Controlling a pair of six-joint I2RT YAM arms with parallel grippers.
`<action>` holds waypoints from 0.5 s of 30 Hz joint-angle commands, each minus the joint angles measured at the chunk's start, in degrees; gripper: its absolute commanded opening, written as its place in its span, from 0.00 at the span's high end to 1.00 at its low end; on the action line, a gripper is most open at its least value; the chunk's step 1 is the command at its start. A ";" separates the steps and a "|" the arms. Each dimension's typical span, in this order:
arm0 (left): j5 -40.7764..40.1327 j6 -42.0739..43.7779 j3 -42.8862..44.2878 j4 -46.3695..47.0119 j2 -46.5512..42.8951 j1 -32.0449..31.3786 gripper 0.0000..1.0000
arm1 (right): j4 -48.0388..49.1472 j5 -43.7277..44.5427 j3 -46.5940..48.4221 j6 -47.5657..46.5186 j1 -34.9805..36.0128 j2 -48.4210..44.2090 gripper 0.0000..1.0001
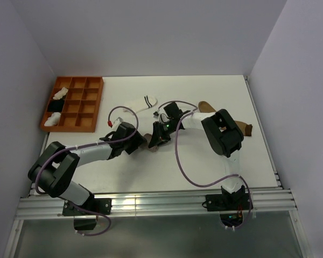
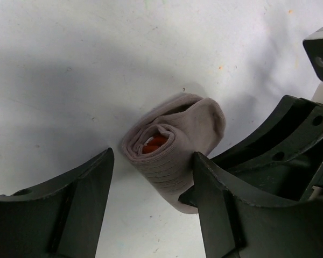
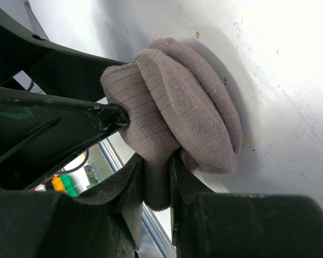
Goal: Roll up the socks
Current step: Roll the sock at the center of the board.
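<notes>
The grey sock lies rolled into a bundle on the table, with red cuff stripes showing at its core. My left gripper is open, its jaws either side of the roll's near end, the right finger touching it. My right gripper is shut on a fold of the grey sock at the roll's other side. In the top view both grippers meet mid-table, left and right. The white striped sock lies flat behind them. The tan-brown sock is partly hidden under the right arm.
An orange compartment tray stands at the far left, holding white bundles and a black bundle. White walls close in the table on three sides. A metal rail runs along the near edge.
</notes>
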 commanded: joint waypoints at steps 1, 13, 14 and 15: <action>0.52 -1.32 -0.01 1.73 1.91 -0.40 0.35 | -0.69 1.38 -1.80 2.37 -0.17 2.71 0.99; 0.43 -0.27 2.27 -4.32 6.75 -0.49 0.67 | 4.41 4.10 -5.93 3.61 -1.14 3.24 0.93; 0.43 0.34 2.45 -4.59 6.75 -0.57 0.68 | 5.37 4.53 -6.28 3.61 -1.05 2.97 0.91; 0.34 0.61 2.80 -5.72 7.01 -0.57 0.68 | 6.16 5.23 -6.81 3.52 -1.05 1.93 0.86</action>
